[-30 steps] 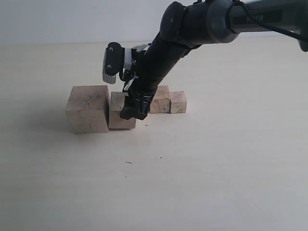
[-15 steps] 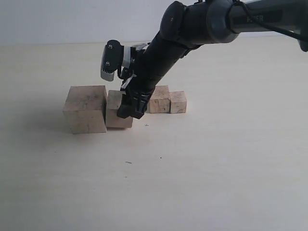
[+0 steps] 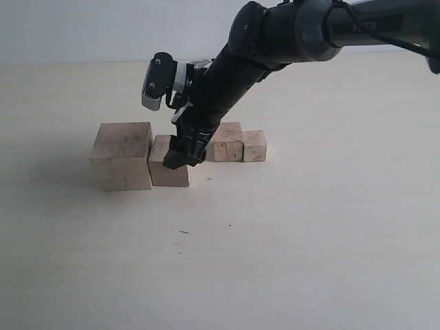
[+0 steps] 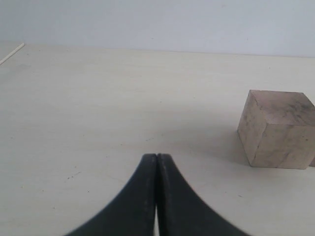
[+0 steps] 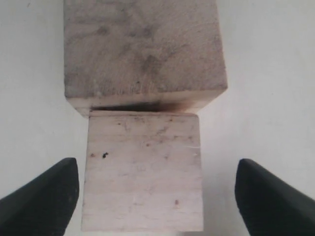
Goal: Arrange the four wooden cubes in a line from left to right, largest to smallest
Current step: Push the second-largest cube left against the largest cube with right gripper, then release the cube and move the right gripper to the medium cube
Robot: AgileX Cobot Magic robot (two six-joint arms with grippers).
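The exterior view alone gives us all four cubes on the table [image 3: 309, 240]; the third cube [image 3: 229, 143] and the small cube [image 3: 255, 146] sit touching each other on the side of the right gripper [image 3: 177, 159] away from the big cube [image 3: 124, 157], and neither wrist view shows those two. The right wrist view gives us what the arm hides from outside: the whole top face of the second cube [image 5: 142, 177], and the dark seam where it meets the big cube. Only the left wrist view shows the left gripper [image 4: 156, 162].

The right arm [image 3: 275, 34] comes in from the upper right of the exterior view and reaches across the middle; it slopes steeply down, so that the fingers point at the table.

The right gripper is wide open; the second cube lies between its fingers [image 5: 44, 201]; one finger stands just beside a cube face, and we cannot tell whether it touches; the other stands clear, with bare table between. The big cube lies just beyond the fingertips, touching the second cube. The left gripper is closed on nothing, its two fingers pressed flat together; the big cube stands ahead of it and off to one side, well apart.
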